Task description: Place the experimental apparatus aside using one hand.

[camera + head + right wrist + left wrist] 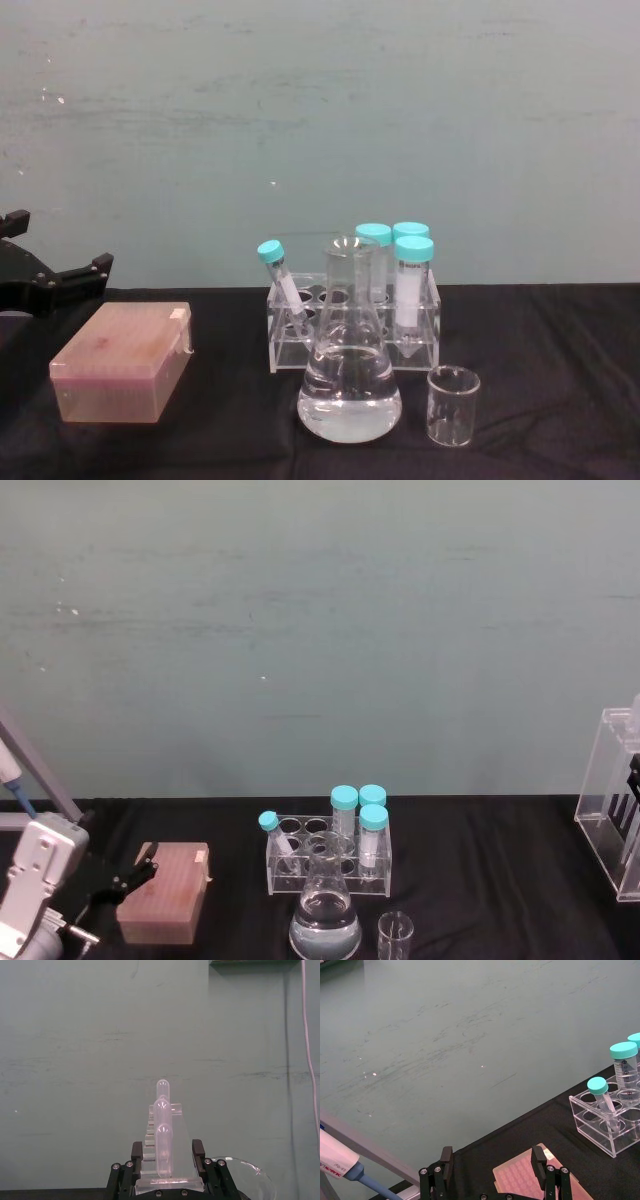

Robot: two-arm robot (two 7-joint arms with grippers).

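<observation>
Acrylic stand [165, 1125] pinched in the right gripper [167, 1148]
The right wrist view has both fingers pressed against the stand's base, its round-ended tubes upright; the head view places it at the table's [500, 860] far right, well apart from the flask [325, 915] and beaker [396, 935] (side by side, in front of the tube rack [330, 865]). The left gripper [492, 1160], claws spread, hovers over the pink box [520, 1180] at the left

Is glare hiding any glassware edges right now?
Head view: flask glints near its base, outline clear on the black cloth; left gripper open beside the pink box. Chest view: beaker faint, rim traceable. Right wrist view: stand between the jaws of the right gripper pales against the wall.
</observation>
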